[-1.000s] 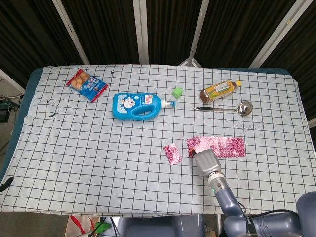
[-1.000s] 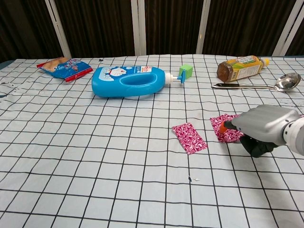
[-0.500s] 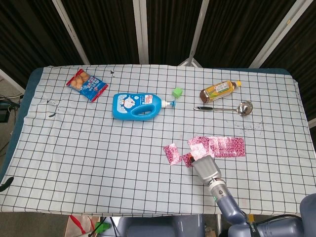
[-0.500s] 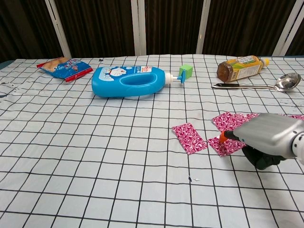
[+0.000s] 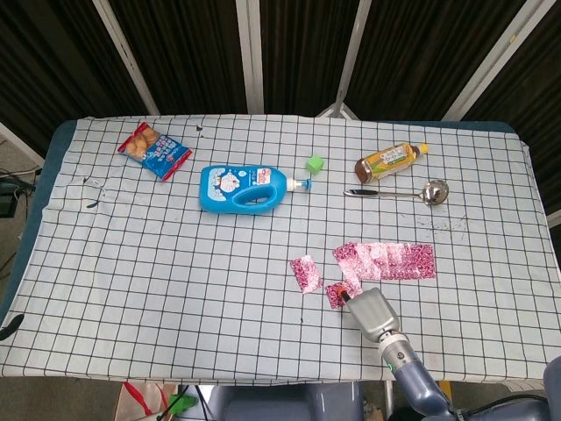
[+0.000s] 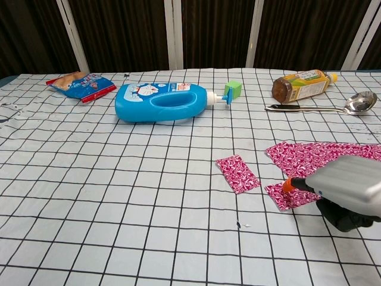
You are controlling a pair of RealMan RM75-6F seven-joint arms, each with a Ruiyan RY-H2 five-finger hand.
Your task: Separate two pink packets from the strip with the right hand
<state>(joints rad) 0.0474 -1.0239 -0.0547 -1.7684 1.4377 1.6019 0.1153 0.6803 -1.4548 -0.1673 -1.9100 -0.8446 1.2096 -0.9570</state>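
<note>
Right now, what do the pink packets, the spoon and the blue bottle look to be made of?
Pink packets: thin printed plastic or foil film, probably; they lie flat, with slight sheen on the strip. Spoon: polished metal, with a mirror-like bowl. Blue bottle: smooth moulded plastic, opaque and softly glossy.

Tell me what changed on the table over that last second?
The right hand drew back toward the robot, pulling a second pink packet off the strip. The first loose packet, blue bottle and spoon stayed put.
</note>
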